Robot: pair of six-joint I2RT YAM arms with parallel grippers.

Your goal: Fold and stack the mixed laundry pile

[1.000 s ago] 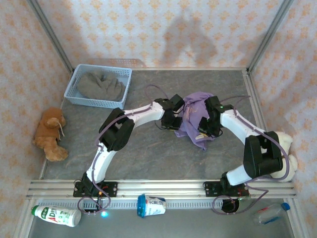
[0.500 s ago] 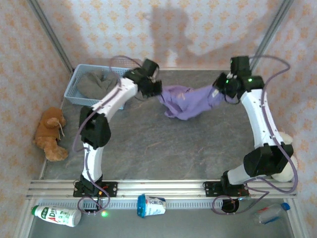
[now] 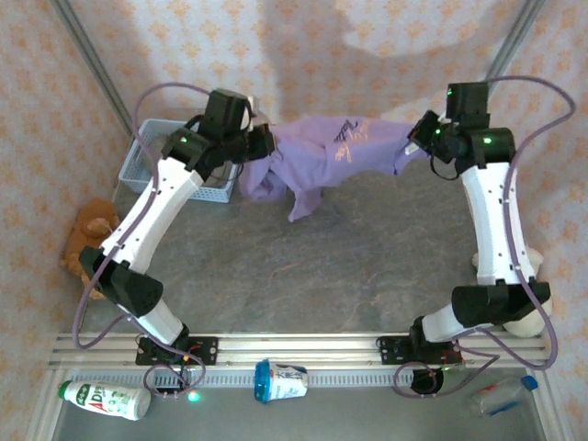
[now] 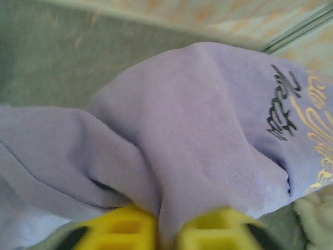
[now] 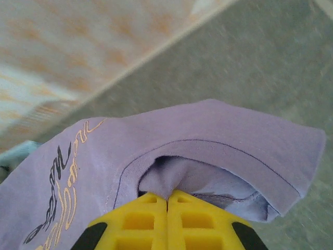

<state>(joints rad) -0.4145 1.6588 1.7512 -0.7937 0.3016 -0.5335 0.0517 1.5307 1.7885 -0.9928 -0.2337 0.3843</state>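
The lavender T-shirt hangs stretched in the air between my two raised grippers, above the far part of the table, with its dark and gold print facing up. My left gripper holds its left end; in the left wrist view the T-shirt is bunched between the slightly parted yellow fingers of the gripper. A loose flap dangles below that end. My right gripper holds the right end. In the right wrist view the gripper is pinched tight on the T-shirt just inside the neckline.
A light blue basket sits at the far left, partly behind my left arm. A brown plush toy lies by the left wall, a cream one by the right. A bottle and a cup lie in front of the rail.
Both arms have risen and spread apart, lifting the T-shirt off the table and pulling it out wide. The left arm has swung up over the basket.
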